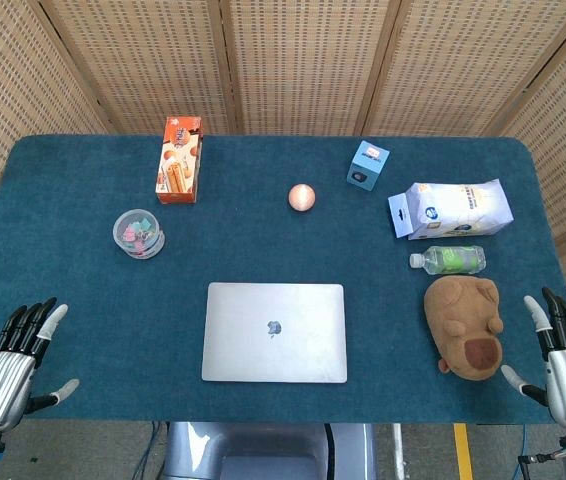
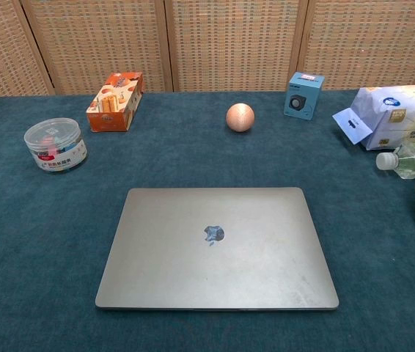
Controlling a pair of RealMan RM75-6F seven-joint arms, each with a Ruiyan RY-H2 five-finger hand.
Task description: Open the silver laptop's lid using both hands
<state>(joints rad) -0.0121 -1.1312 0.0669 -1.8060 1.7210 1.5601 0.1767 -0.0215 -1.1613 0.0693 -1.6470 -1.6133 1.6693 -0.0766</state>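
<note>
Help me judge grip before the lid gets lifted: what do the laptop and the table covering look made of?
The silver laptop looks like matte brushed metal, probably aluminium: an even grey sheen, faint smudges, thin crisp edges. The table covering looks like teal short-pile fabric, felt or carpet-like: a fuzzy, non-reflective texture. Likely a smooth lid on a grippy surface.

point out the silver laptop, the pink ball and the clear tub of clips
silver laptop (image 2: 215, 246), chest view, centre of the shut lid
pink ball (image 2: 240, 117), chest view, middle of its front
clear tub of clips (image 1: 138, 233), head view, its lid
</note>
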